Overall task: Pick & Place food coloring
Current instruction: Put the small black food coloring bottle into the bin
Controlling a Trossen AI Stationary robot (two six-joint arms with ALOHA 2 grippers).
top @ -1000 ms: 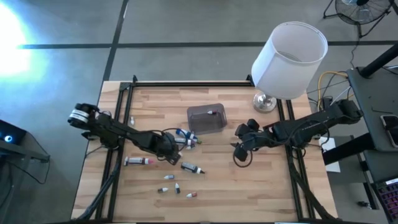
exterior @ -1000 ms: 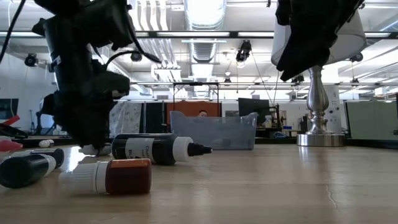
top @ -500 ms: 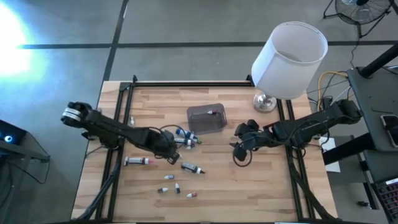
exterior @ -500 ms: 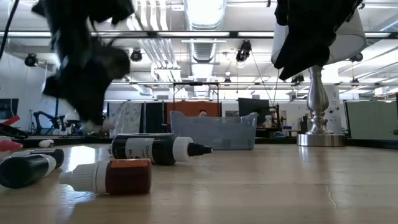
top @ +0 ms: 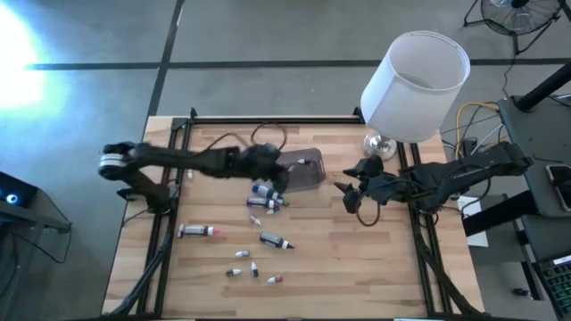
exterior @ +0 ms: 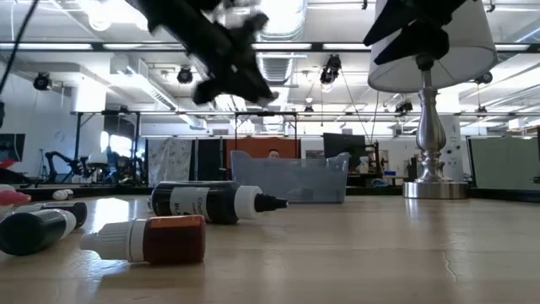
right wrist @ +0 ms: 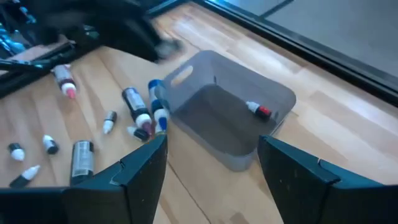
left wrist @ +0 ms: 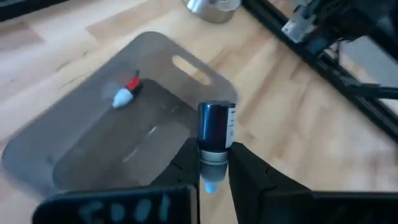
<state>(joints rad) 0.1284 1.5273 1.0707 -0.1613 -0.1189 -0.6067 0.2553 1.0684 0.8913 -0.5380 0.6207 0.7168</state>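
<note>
My left gripper (top: 270,169) hangs above the near left part of the grey translucent tub (top: 296,169), shut on a small dark-blue food coloring bottle (left wrist: 214,127). One white-capped red bottle (left wrist: 127,94) lies on the tub's floor. More food coloring lies on its side on the wood near the tub: two white-capped bottles (top: 266,197), a pink-tipped tube (top: 197,231), a dark bottle (top: 275,240) and several tiny ones (top: 252,267). My right gripper (top: 351,192) stands open to the right of the tub, with nothing between its fingers. My left gripper pinches the bottle at its white collar (left wrist: 213,155), just behind the blue tip, between its two fingers (left wrist: 186,165). The dark body sticks out forward past the fingertips. The bottle is lifted clear, above the tub.
A table lamp with a white shade (top: 415,85) and a metal base (top: 379,145) stands at the far right, close to my right arm. Black frame rails (top: 169,178) run along the table's sides. Bare wood lies between the tub and the right gripper.
My left gripper has risen off the table from among the loose bottles and swung toward the far edge and to the right, ending above the tub with the blue bottle. My right gripper has shifted a little toward the far edge.
</note>
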